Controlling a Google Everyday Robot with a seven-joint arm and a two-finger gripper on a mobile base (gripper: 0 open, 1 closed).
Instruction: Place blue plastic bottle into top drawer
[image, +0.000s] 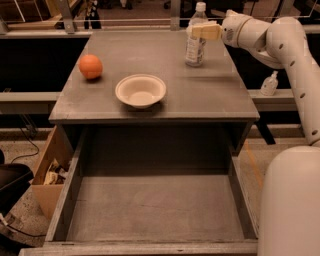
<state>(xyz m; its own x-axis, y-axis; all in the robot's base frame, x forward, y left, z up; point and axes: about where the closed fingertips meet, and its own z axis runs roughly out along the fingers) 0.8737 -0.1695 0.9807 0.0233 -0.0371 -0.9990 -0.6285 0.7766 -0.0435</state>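
The blue plastic bottle (194, 50), clear with a white cap and a pale label, stands upright at the back right of the grey table (210, 95). My gripper (204, 31) reaches in from the right on the white arm and sits at the bottle's shoulder, overlapping it just below the cap. The top drawer (155, 210) is pulled out wide open under the table's front edge. Its flat grey bottom is bare.
An orange (90, 66) lies at the table's left. A white bowl (140, 90) sits at the front middle. A tan cardboard box (50, 160) stands on the floor left of the drawer. A small pump dispenser bottle (270, 83) stands on a ledge at the right. My white body (290, 205) fills the lower right.
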